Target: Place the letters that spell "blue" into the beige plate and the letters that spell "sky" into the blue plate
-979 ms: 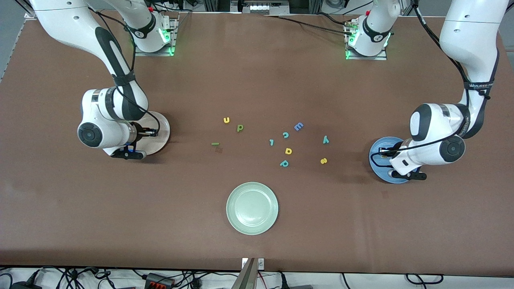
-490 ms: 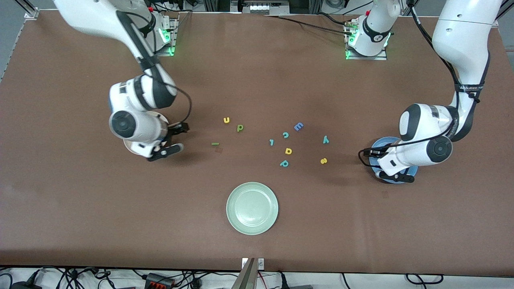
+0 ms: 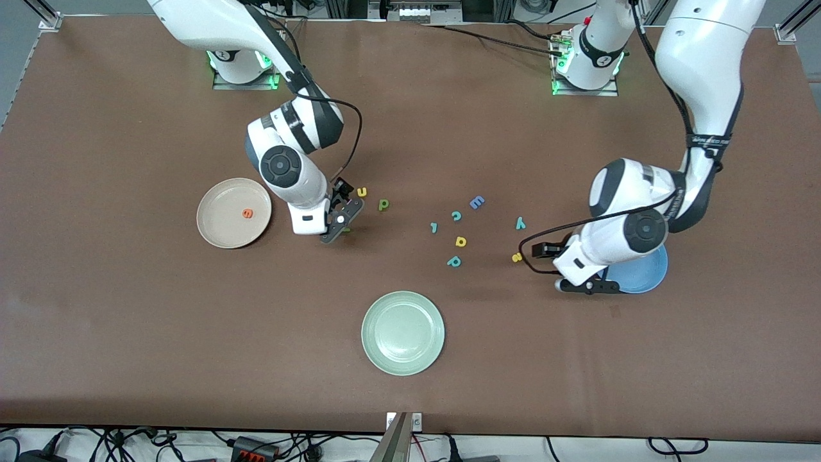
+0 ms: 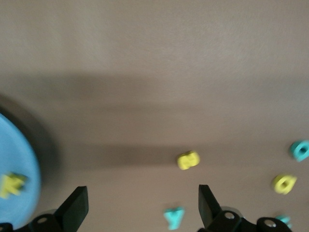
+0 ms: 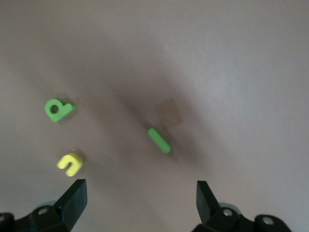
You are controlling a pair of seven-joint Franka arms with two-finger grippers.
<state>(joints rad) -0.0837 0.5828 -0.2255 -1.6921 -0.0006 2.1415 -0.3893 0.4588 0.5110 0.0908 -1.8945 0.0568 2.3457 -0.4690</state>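
Note:
The beige plate [image 3: 221, 221] holds the orange "e" [image 3: 247, 213]. My right gripper [image 3: 342, 208] [image 5: 140, 205] hangs open and empty over the dark-green "l" [image 3: 347, 229] [image 5: 159, 140], beside the yellow "u" [image 3: 362, 192] [image 5: 71, 163] and the olive "b" [image 3: 383, 205] [image 5: 59, 108]. The left arm partly covers the blue plate [image 3: 644, 276] [image 4: 17, 159], and the yellow "k" [image 4: 10, 183] lies in it. My left gripper [image 3: 559, 268] [image 4: 142, 208] is open and empty, just off that plate, near the yellow "s" [image 3: 516, 257] [image 4: 188, 160] and the teal "y" [image 3: 520, 222] [image 4: 174, 217].
A pale green plate [image 3: 403, 332] sits nearer the front camera. Mid-table lie a blue "E" [image 3: 476, 202], teal "c" [image 3: 456, 215], teal "l" [image 3: 434, 227], yellow "a" [image 3: 460, 241] [image 4: 284, 183] and teal "p" [image 3: 454, 261]. A small brown patch [image 5: 168, 113] marks the table by the dark-green "l".
Both grippers opened over their plates, then swung toward the middle letters. The right one now hangs over the dark-green "l", the left one near the "s". The beige plate shows uncovered.

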